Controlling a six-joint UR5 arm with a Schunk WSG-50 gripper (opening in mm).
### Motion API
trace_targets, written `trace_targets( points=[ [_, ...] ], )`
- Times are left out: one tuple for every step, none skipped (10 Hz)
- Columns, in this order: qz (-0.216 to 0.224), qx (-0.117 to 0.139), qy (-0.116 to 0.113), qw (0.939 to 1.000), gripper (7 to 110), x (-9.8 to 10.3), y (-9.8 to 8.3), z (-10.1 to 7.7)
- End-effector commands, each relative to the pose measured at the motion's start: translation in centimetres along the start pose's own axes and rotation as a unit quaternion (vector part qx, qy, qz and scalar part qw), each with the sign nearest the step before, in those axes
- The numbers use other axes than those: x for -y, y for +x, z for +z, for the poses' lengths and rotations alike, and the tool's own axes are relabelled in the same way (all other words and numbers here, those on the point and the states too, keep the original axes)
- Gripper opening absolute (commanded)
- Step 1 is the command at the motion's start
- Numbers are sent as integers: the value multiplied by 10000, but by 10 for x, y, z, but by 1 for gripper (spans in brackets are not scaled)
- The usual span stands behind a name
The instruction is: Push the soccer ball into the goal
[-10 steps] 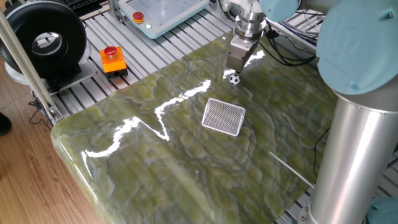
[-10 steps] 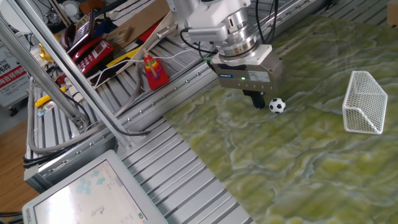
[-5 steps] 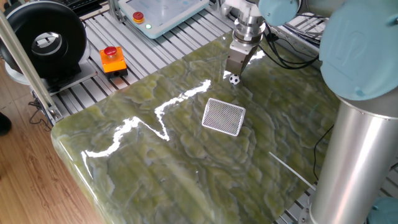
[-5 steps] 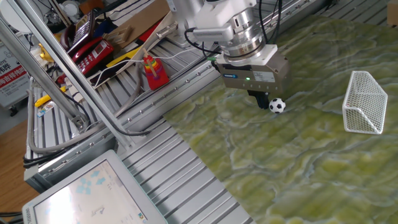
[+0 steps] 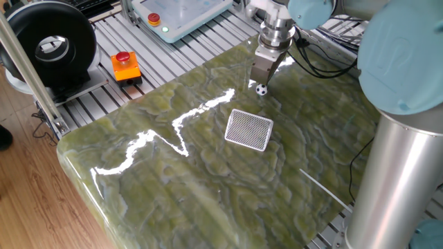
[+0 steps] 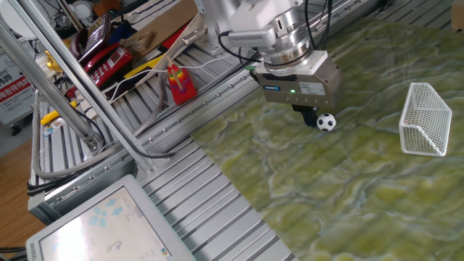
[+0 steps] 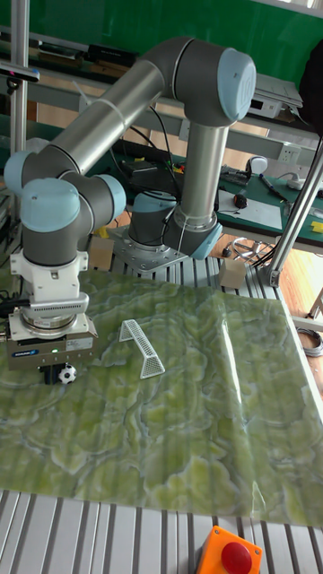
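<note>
Since the earlier frames the gripper (image 6: 310,118) moves a little toward the goal (image 6: 424,119), and the soccer ball (image 6: 327,122) rolls slightly the same way, approx. from beside the jaws to just ahead of them.

One fixed view: the gripper (image 5: 261,77) stands upright over the far part of the green marble-pattern bench (image 5: 166,187). The soccer ball (image 5: 261,89) lies just below its tip, touching or nearly touching; I cannot tell which. The goal (image 5: 249,129) lies nearer the camera, a short way from the ball, mesh face up toward this camera. An orange box w/ red button (image 5: 125,66) sits off the bench on the aluminium rails, well apart.

The other fixed view: the dark jaws reach down beside the ball, on the side away from the goal. They look close together and hold nothing. The goal stands to the right, apart from the ball, open bench between them. A red bottle (image 6: 180,83) stands on the rails behind.

Tall fixed view: the gripper (image 7: 49,371) points straight down at the left side of the bench (image 7: 206,430). The ball (image 7: 67,374) sits at its lower right corner, on the bench. The goal (image 7: 142,347) is to the right, near, not touching. The same orange box w/ red button (image 7: 231,550) is at the bottom edge.
</note>
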State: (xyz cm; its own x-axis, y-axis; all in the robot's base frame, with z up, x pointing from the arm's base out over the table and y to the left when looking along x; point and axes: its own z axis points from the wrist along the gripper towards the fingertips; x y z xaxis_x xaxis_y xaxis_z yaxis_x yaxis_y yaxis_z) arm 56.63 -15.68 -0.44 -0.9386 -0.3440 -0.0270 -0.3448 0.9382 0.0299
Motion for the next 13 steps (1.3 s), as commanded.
trace_targets(
  points=[
    [85, 62, -58, 9999, 7, -8, -3, -2],
    [100, 65, -65, 9999, 7, -11, -4, -2],
    [131, 67, -73, 9999, 7, -14, -4, -2],
    [146, 75, -70, 9998, 7, -17, -5, -1],
    [162, 75, -71, 9998, 7, -19, -4, -1],
    [177, 84, -75, 9998, 7, -21, -4, 0],
    [185, 82, -68, 9998, 7, -22, -4, 0],
    [177, 77, -78, 9998, 7, -24, -3, 1],
    [162, 70, -80, 9998, 7, -26, -2, 1],
    [154, 60, -76, 9998, 7, -27, -1, 1],
    [131, 31, -61, 9999, 7, -28, 1, 2],
    [100, 9, -69, 9999, 7, -31, 3, 3],
    [92, 4, -79, 9999, 7, -34, 5, 4]
  ],
)
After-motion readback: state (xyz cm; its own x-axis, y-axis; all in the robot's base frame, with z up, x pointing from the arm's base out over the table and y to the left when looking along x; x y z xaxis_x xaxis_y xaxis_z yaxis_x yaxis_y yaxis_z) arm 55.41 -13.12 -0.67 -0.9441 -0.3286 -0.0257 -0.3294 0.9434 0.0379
